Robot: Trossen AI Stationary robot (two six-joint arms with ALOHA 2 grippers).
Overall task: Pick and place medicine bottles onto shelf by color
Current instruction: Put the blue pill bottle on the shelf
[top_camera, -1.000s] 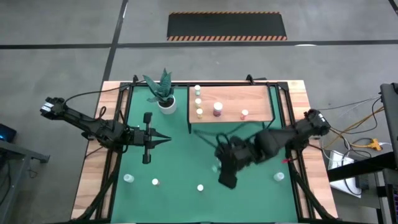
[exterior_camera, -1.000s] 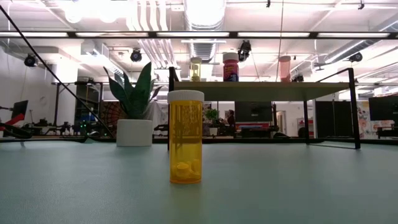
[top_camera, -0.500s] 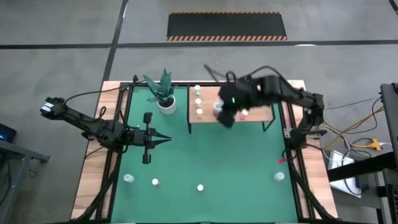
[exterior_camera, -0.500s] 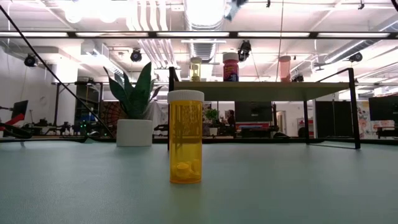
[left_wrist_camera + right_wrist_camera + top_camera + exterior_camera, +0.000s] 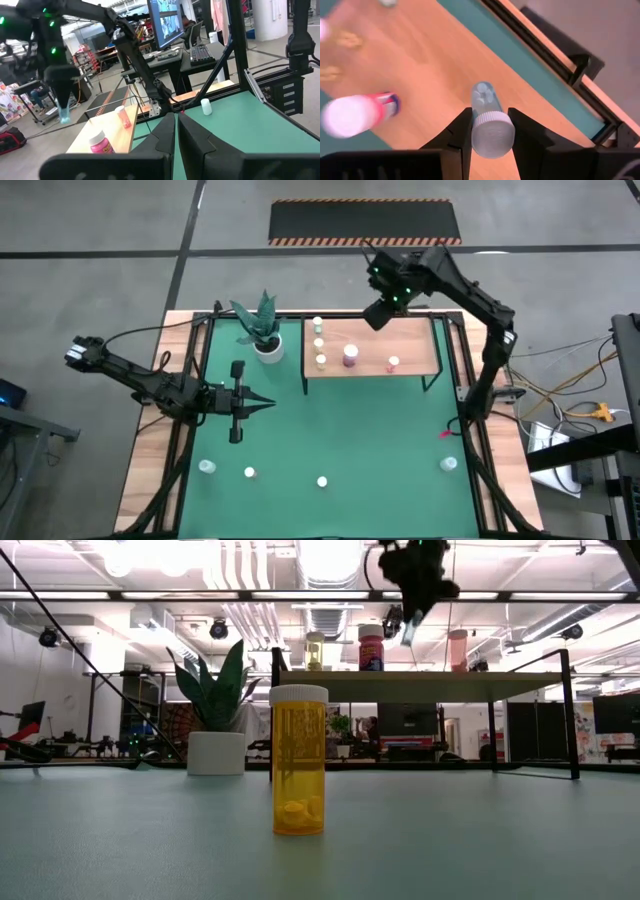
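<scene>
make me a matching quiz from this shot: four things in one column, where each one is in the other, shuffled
Things
1. teal bottle
2. large magenta bottle
3. yellow bottle
4. left tool

Places
A. standing on the green mat, close to the low camera
B. shut, high over the mat's left half
C. held in the right tool, above the shelf
D. standing on the shelf

Pairs: 1-C, 2-D, 3-A, 4-B
</scene>
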